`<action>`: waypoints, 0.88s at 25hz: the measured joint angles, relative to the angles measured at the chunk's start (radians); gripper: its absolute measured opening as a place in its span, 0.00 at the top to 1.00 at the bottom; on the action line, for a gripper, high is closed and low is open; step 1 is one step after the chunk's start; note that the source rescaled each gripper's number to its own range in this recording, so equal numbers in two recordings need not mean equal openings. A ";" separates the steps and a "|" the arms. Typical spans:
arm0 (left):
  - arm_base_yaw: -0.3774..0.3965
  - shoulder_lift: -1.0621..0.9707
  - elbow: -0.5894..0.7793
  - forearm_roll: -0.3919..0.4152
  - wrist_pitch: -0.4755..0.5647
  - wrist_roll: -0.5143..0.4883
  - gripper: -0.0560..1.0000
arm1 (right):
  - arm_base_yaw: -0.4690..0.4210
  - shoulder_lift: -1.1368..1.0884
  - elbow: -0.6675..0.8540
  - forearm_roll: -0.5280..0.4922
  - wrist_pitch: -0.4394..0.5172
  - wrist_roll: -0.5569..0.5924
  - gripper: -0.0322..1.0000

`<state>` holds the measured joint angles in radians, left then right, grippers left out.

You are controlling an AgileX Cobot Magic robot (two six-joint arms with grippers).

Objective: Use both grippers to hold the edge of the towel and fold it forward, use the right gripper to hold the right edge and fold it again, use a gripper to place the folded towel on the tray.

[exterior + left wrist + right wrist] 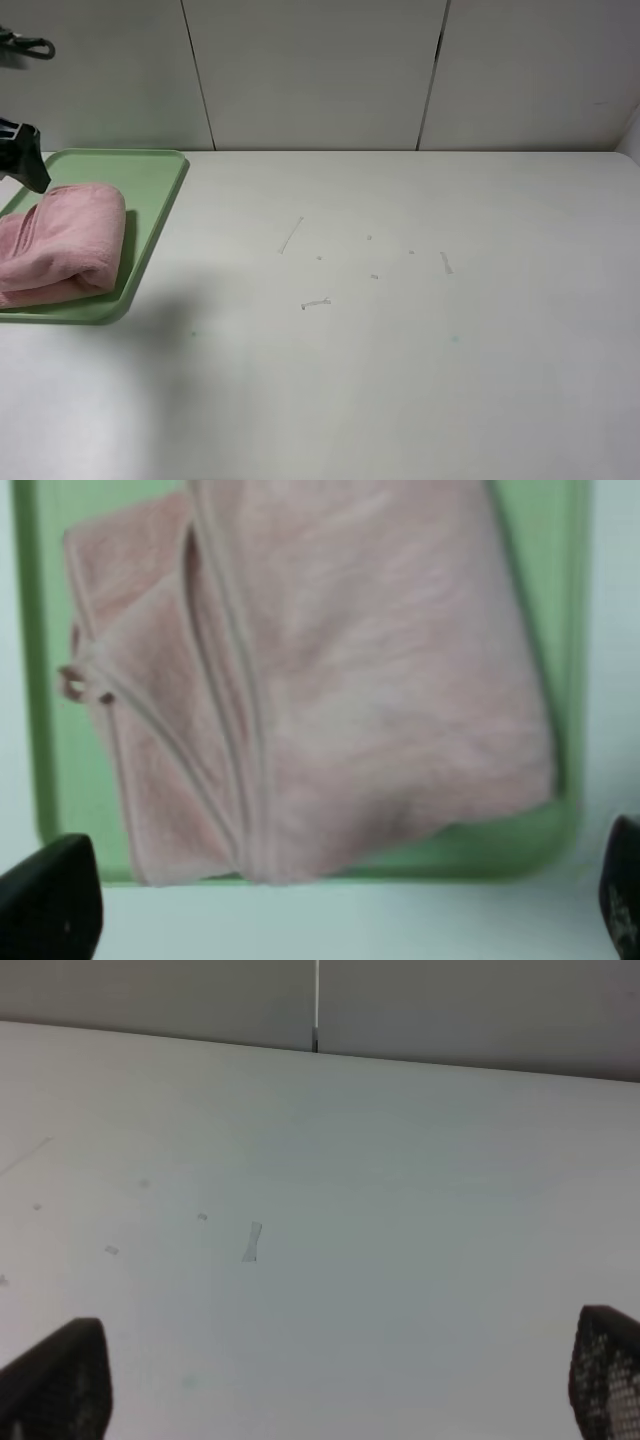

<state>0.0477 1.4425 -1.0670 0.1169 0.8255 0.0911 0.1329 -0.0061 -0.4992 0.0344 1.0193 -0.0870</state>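
Presently: folded towel (62,243) on tray (160,195), left of frame; left end effector (330,905) spread, just above it, empty; right end effector (340,1385) spread over bare tabletop (400,350).

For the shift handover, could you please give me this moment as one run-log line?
towel: folded, on tray | left gripper: open above towel, empty | right gripper: open over bare table, empty

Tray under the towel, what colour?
Pale green tray, plain, no pattern. Shows best in the left wrist view, around the folded pink towel.
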 joint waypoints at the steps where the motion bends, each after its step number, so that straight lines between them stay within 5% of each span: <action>1: -0.016 -0.014 0.000 -0.005 0.012 -0.006 0.00 | 0.000 0.000 0.000 0.000 0.000 0.000 0.00; 9: -0.127 -0.177 0.045 -0.018 0.112 -0.022 0.00 | 0.000 0.000 0.000 0.000 0.000 0.000 0.00; 22: -0.134 -0.589 0.287 -0.100 0.140 -0.023 0.00 | 0.000 0.000 0.000 0.000 0.000 0.000 0.00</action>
<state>-0.0867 0.8535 -0.7795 0.0170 0.9653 0.0683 0.1329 -0.0061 -0.4992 0.0344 1.0193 -0.0870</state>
